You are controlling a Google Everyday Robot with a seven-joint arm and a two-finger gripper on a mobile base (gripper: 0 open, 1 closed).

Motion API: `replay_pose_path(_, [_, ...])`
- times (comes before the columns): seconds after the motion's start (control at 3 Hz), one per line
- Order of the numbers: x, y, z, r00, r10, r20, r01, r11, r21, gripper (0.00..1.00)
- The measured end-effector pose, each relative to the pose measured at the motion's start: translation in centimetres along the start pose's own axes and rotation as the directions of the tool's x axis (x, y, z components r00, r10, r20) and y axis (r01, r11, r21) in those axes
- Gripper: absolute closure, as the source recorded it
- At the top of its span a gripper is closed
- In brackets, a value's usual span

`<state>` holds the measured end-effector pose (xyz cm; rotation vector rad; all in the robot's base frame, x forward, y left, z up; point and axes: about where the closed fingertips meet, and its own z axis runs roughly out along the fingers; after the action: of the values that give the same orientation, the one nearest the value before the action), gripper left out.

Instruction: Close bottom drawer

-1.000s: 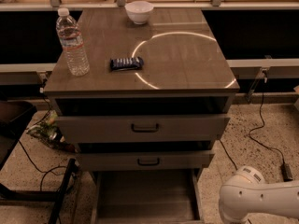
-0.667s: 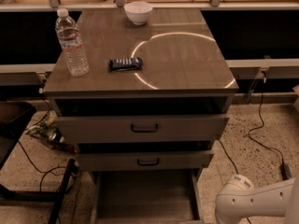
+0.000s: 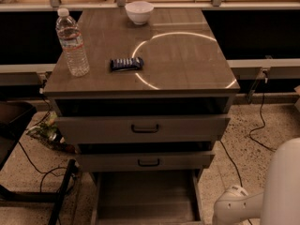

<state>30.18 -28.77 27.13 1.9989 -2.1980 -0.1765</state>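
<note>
The bottom drawer [image 3: 146, 198] is the lowest of three grey drawers in a cabinet. It is pulled far out toward me, showing its long shallow grey tray; its front panel is cut off by the bottom edge. Above it are the middle drawer front [image 3: 148, 161] and the top drawer front [image 3: 143, 128], each with a dark bar handle and each slightly open. A white arm link [image 3: 255, 201] shows at the bottom right, to the right of the open tray. The gripper itself is out of view.
On the cabinet top [image 3: 187, 60] stand a water bottle [image 3: 72, 42], a dark snack packet [image 3: 126, 63] and a white bowl [image 3: 139, 11]. Cables [image 3: 255, 125] lie on the speckled floor. A black stand [image 3: 28, 191] is at the lower left.
The white arm has shifted a little lower and to the left at the bottom right. The drawers and the things on top have not moved.
</note>
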Motion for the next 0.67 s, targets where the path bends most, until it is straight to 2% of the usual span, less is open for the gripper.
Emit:
replay_pose_path(0.33, [-0.76,0.53,3.04,0.999,-0.014,0.036,0.015,0.9992,-0.037,1.0])
replay_pose_path(0.67, [-0.76,0.53,3.04,0.999,-0.014,0.036,0.015,0.9992,-0.037,1.0])
